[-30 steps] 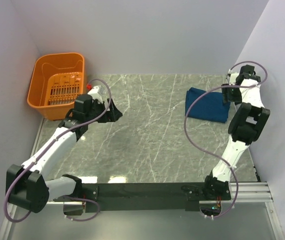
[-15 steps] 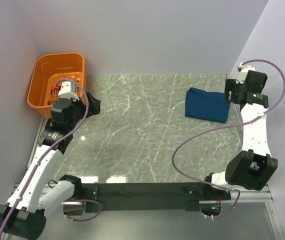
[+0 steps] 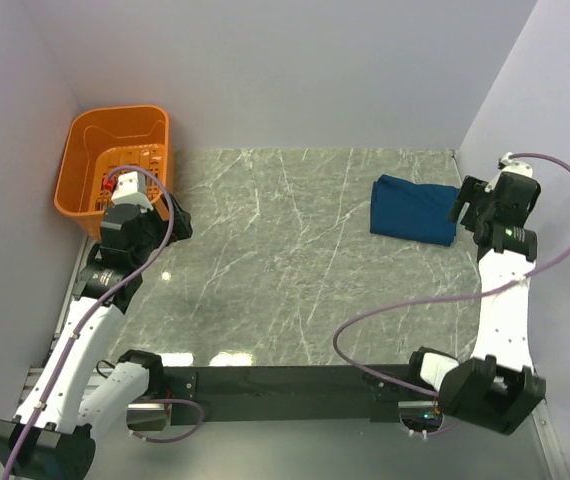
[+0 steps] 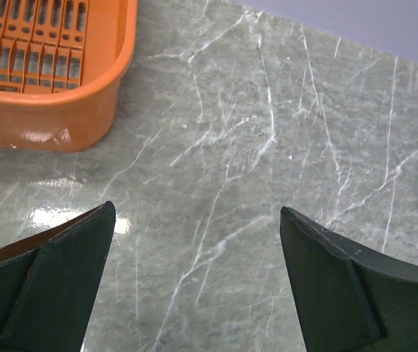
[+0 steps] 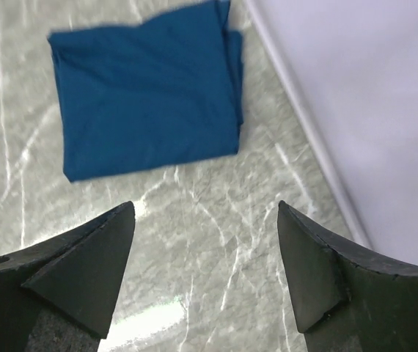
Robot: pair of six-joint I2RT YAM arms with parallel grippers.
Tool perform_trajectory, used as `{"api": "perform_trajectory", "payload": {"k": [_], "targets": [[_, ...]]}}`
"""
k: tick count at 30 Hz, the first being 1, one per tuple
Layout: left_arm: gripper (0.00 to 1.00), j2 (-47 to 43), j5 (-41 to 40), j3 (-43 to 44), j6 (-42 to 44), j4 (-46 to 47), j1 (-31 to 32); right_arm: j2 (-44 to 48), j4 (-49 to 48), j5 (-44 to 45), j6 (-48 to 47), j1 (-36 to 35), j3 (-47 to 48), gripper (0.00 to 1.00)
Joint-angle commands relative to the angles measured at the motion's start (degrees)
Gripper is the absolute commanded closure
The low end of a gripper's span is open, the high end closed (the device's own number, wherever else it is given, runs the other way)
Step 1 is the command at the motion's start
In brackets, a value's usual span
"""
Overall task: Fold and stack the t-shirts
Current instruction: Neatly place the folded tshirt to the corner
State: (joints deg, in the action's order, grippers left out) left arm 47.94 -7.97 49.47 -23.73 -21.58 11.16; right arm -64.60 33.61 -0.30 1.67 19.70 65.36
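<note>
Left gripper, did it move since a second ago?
Yes. In the top view the left gripper swung leftward, away from the middle of the table, and is now close beside the orange basket.

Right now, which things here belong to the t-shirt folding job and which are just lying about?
Part of the job:
- t-shirt, dark blue, folded, lying flat at the far right of the table
- left gripper and right gripper, both open, holding nothing

Just lying about:
- orange basket, at the far left corner
</note>
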Motion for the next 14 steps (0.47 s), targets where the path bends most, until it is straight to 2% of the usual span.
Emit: {"api": "perform_trajectory", "payload": {"k": [1,14], "targets": [[0.01,-0.6,0.1,-0.3,-0.3,-0.1,-0.3,4.7,-2.1,2.9,0.9,-0.1,-1.2,0.14],[0.01,-0.5,0.5,-0.4,-2.5,-1.4,-0.3,7.9,-3.6,-0.6,-2.5,0.0,-4.1,0.11]]}}
